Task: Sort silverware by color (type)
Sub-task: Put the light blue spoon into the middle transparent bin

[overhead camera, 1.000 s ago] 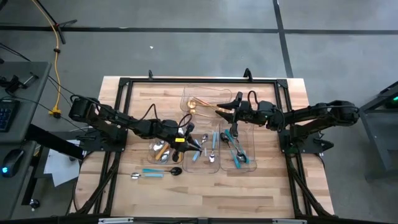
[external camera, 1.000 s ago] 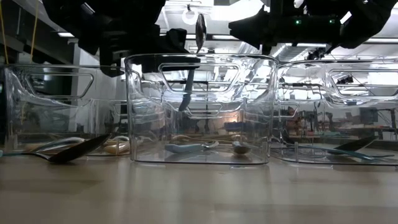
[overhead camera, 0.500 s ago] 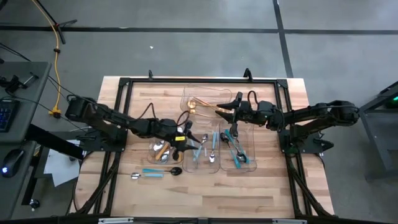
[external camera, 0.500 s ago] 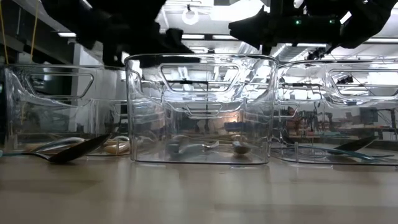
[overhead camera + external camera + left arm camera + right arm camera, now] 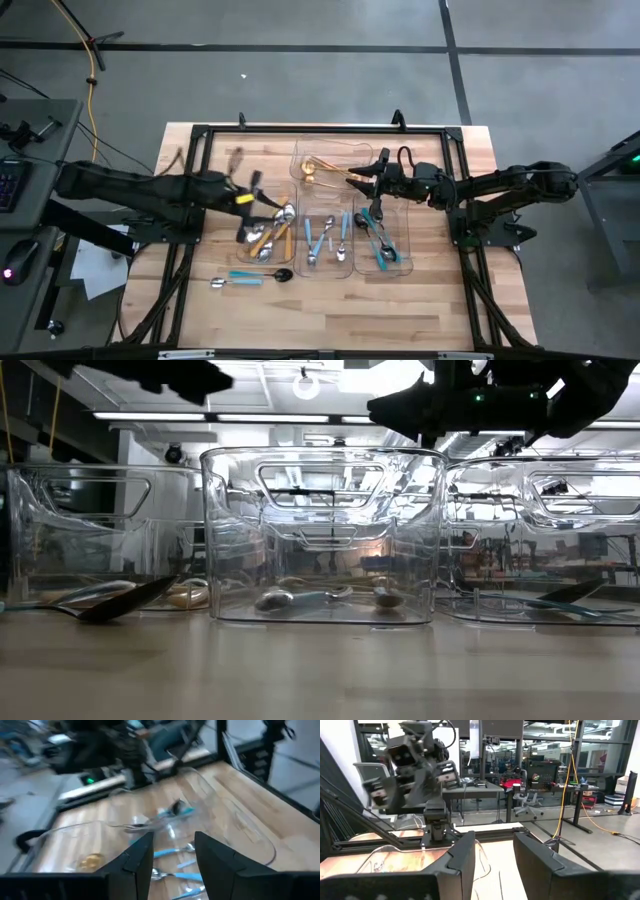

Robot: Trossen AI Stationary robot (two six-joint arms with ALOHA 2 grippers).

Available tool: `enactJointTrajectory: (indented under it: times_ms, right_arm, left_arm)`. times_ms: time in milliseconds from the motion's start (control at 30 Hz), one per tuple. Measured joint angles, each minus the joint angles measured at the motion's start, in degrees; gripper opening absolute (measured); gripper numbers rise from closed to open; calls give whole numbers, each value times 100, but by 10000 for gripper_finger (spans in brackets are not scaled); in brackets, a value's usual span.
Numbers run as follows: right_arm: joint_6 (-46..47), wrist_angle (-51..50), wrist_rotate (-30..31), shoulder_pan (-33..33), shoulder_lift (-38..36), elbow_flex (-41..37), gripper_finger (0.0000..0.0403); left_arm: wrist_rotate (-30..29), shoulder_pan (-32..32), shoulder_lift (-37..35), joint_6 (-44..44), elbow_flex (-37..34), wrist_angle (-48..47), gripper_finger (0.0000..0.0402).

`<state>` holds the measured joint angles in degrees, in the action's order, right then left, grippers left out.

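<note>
Silverware [image 5: 329,240] lies in clear trays [image 5: 383,262]; both grippers [image 5: 262,203] [image 5: 368,178] hang above, jaws parted, empty.

silverware [image 5: 329,240] in clear trays [image 5: 381,247], two arms above

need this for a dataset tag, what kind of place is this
Probably a robotics lab or workshop: two arms mounted at a wooden table, desks and office chairs behind, a concrete floor.

Bright overhead light, glare on clear trays [image 5: 320,535], motion blur on left arm [image 5: 150,188].
</note>
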<state>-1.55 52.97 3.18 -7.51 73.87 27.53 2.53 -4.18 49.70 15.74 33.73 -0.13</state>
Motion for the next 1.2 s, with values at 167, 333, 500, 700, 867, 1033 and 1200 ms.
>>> enactJointTrajectory:
  times_ms: [167, 333, 500, 700, 867, 1033, 1200]
  right_arm:
    - [1, 2, 0, 0, 0, 63, 118]
    - [-25, 2, -1, 0, -1, 83, 118]
    - [-193, -1, -1, -1, 0, 85, 118]
    - [-336, -49, -2, -2, -2, 90, 118]
    - [-344, -319, -10, 0, -2, 90, 118]
    - [-344, -300, -13, 0, -1, 90, 118]
    - [-343, -297, -13, 0, -1, 90, 118]
  left_arm:
    - [-773, 148, -1272, -134, -924, 671, 133]
    - [-894, 273, -2019, -314, -1572, 1247, 133]
    - [-897, 294, -2141, -445, -1610, 1372, 133]
    - [-894, 292, -2134, -732, -1612, 1373, 133]
    - [-894, 292, -2132, -656, -1610, 1372, 133]
    - [-894, 290, -2132, -489, -1610, 1374, 133]
    - [-894, 290, -2132, -499, -1610, 1374, 133]
